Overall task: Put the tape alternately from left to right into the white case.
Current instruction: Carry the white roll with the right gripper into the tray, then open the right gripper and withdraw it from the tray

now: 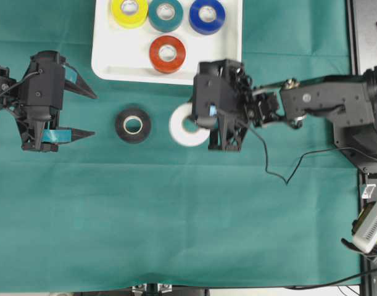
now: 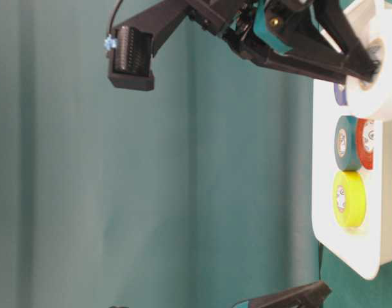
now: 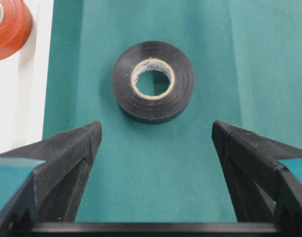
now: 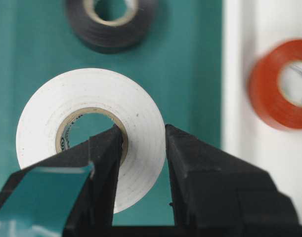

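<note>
- Right gripper [image 4: 141,143] clamped on white tape roll [image 4: 91,133]: one finger through the core hole, the other outside the ring, wall of the roll pinched between.
- Roll apparently off the cloth, judging by the table-level view; hanging flat-ish ahead of the fingertips, not yet over the tray.
- White case [image 1: 105,65] just beyond and to the side of the right gripper; red roll [image 1: 167,53] nearest to it inside, with yellow roll [image 1: 129,12], teal roll [image 1: 166,15] and blue roll [image 1: 207,15] in a row further back.
- Step in hand, by judgement: carry white roll over the rim and set down in the second row beside the red one.
- To do well: lift enough for the roll's lower edge to pass the raised rim; keep grip firm, since only one wall is held and the roll could swing or tilt; lower flat before release; withdraw inner finger straight up to avoid dragging.
- Obstacles: red roll close to the likely landing spot, so risk of a nudge; rim between gripper and spot.
- Left gripper [image 3: 155,143] spread wide, empty, black roll [image 3: 152,80] on green cloth [image 1: 176,216] just ahead between its fingers, untouched.
- Black roll well clear of the right gripper's path.
</note>
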You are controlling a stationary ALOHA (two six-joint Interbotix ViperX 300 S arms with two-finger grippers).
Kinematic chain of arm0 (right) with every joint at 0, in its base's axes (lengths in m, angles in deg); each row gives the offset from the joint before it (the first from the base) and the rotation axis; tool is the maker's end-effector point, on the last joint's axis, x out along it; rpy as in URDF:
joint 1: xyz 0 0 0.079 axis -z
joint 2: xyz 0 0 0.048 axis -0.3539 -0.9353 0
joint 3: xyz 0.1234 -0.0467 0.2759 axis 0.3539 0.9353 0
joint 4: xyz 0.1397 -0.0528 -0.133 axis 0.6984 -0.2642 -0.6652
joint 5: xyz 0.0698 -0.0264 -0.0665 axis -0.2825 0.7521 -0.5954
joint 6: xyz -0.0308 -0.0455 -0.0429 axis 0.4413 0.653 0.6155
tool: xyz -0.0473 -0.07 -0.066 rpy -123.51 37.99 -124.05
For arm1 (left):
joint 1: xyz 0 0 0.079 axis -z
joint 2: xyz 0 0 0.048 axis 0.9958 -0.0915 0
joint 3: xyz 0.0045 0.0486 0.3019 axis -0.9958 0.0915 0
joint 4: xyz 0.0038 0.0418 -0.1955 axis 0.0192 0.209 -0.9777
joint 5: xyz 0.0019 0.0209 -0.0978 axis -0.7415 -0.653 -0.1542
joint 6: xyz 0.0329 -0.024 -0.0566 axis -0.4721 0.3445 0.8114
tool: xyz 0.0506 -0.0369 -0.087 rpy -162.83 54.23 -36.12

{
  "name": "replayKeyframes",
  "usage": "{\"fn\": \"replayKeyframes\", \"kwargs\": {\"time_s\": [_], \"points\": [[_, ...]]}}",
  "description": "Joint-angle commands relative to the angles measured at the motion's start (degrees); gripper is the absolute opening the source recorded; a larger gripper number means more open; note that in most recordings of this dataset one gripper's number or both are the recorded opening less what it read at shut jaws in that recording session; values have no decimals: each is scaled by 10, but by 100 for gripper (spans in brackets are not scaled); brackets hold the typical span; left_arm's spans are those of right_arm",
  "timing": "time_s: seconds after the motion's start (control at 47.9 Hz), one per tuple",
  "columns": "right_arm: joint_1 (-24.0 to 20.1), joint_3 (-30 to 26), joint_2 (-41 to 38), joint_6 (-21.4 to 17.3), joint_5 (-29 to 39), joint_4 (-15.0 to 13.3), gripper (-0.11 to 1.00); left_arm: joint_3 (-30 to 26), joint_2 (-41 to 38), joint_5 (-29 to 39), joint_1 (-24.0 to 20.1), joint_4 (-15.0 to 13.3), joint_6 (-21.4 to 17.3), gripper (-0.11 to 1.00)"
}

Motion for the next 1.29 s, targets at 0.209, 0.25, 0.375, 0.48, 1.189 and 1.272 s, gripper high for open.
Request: {"fn": "replayKeyframes", "kwargs": {"time_s": [0.209,0.25,0.375,0.48,1.189,1.272], "points": [[76,25,71,0,-5,-2,23,-7,4,-4,2,0,0,75],[86,31,76,0,-5,-2,23,-7,4,-4,2,-1,0,75],[116,41,90,0,-11,-2,23,-8,4,-4,2,-1,0,75],[138,46,90,0,-23,-1,23,-10,4,-4,2,-1,0,75],[203,53,60,1,-55,-2,24,-11,4,-4,2,-1,0,75],[204,53,61,1,-53,-2,24,-11,4,-4,2,0,0,75]]}}
